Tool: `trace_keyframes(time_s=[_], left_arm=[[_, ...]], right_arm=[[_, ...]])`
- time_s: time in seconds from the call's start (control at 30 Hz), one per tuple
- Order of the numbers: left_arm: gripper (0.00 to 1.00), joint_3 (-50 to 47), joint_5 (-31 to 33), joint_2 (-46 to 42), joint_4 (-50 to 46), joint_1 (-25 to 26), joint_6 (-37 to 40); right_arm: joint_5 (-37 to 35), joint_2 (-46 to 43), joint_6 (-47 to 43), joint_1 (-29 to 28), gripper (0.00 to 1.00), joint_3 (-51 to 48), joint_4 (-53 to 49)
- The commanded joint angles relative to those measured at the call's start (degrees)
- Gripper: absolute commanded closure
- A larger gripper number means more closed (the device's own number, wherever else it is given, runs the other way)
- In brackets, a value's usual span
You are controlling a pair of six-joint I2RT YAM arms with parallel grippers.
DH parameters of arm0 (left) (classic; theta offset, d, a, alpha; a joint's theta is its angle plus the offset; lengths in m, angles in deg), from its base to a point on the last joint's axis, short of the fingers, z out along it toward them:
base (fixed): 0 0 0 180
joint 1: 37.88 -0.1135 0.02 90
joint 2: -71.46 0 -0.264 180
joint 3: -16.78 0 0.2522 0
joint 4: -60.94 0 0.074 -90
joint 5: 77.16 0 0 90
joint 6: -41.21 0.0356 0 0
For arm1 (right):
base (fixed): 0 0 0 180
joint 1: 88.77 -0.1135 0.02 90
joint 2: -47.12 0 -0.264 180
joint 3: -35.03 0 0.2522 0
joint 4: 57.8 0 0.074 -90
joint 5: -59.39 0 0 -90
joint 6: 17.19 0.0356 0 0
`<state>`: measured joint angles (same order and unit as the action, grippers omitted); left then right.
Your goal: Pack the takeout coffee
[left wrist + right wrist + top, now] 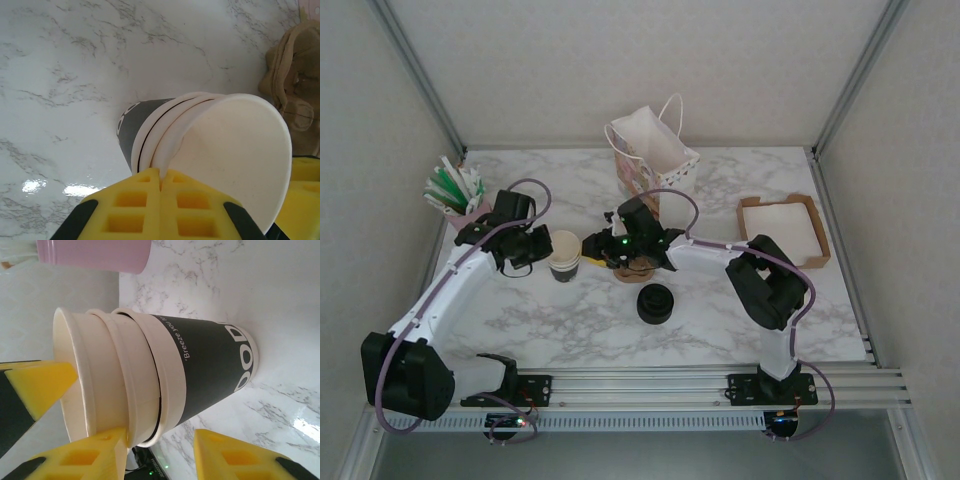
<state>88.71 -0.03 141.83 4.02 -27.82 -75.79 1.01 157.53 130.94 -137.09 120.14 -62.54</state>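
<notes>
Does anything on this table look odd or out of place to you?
Yes. The paper cup stack at mid-table is three cups nested, rims stepped, with no lid; the black lid lies apart on the marble table. The left tool pinches the innermost cup by its rim.

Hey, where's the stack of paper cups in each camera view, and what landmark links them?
Top external: paper cup stack just left of centre.
Left wrist: stack centre to lower right, open mouth facing the camera.
Right wrist: stack centre, sideways in the picture.
Shared landmark: the marble table.
</notes>
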Motion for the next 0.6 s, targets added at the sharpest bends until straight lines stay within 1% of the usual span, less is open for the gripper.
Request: trace_keyframes(time_s=[0.0,0.13,0.27,0.57], left_arm=[[1.0,-0.1,-4.4,-2.2,2.0,-0.5,-0.3],[1.0,-0.4,-5.4,-2.3,2.3,-1.1,-0.2],[1.0,-0.9,-5.5,-2.4,2.4,-1.4,-0.2],[1.0,-0.6,-4.1,-2.2,1.6,-1.6,0.0]], right_arm=[[-3.8,-1.5,-4.0,-1.4,0.61,2.3,-8.1],[-6.4,-1.9,-6.6,-1.9,0.61,4.3,-13.2],[-7.8,-2.2,-7.9,-2.0,0.6,5.2,-15.8],[-7.7,-2.3,-8.7,-2.2,0.6,6.9,-17.2]])
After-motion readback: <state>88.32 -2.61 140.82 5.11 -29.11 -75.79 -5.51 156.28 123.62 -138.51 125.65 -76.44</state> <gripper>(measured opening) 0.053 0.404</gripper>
